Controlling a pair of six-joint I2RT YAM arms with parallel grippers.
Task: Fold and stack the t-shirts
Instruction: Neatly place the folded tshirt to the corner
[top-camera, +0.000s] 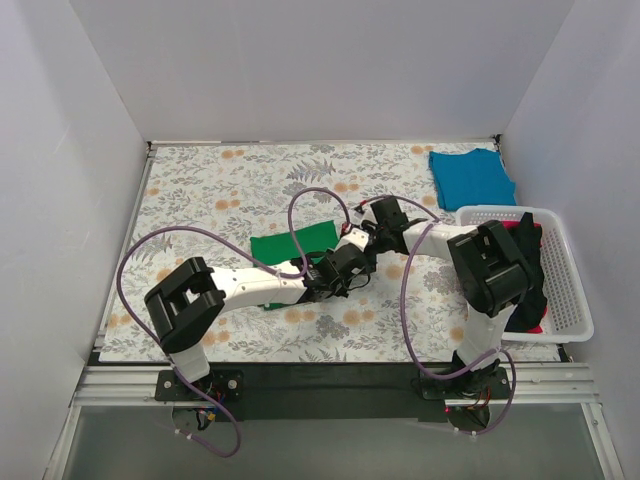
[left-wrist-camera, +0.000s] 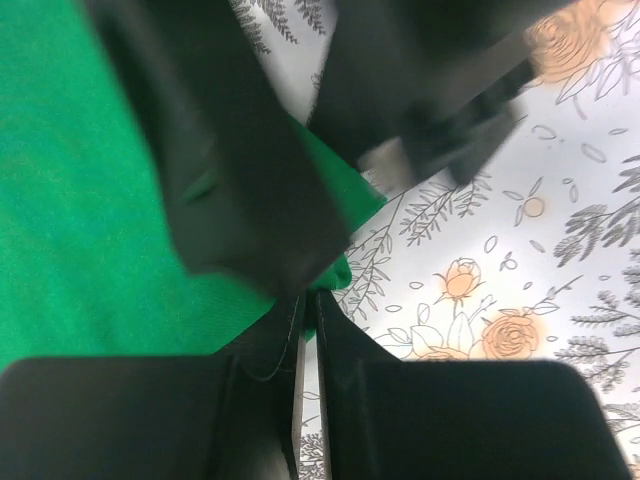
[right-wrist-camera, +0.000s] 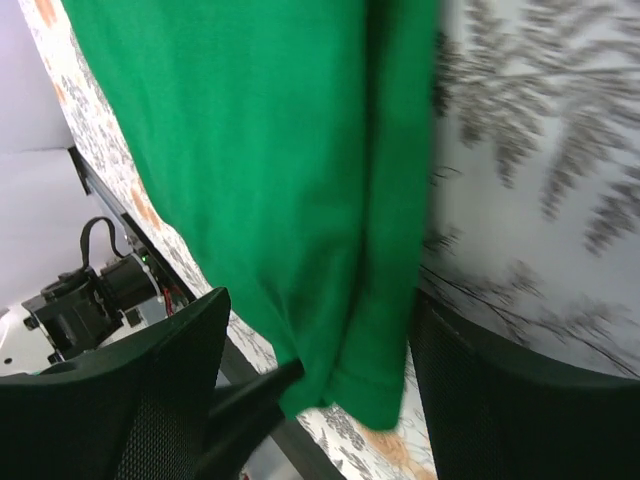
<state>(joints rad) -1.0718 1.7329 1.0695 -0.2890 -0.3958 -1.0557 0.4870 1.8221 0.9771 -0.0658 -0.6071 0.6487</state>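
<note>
A bright green t-shirt (top-camera: 290, 243) lies flat on the flowered table, partly under both arms. My left gripper (left-wrist-camera: 308, 300) is shut on the shirt's near right corner (left-wrist-camera: 345, 270); in the top view it sits at the shirt's right edge (top-camera: 343, 265). My right gripper (right-wrist-camera: 320, 335) is open, its fingers (right-wrist-camera: 150, 380) straddling the same folded green edge (right-wrist-camera: 370, 300) without pinching it, just beyond the left one (top-camera: 372, 235). A folded teal-blue t-shirt (top-camera: 470, 178) lies at the back right. Red-pink (top-camera: 535, 325) and black (top-camera: 532, 290) shirts sit in the basket.
The white slotted basket (top-camera: 565, 285) stands at the table's right edge, beside the right arm. White walls close in the left, back and right sides. Purple cables loop over both arms above the shirt.
</note>
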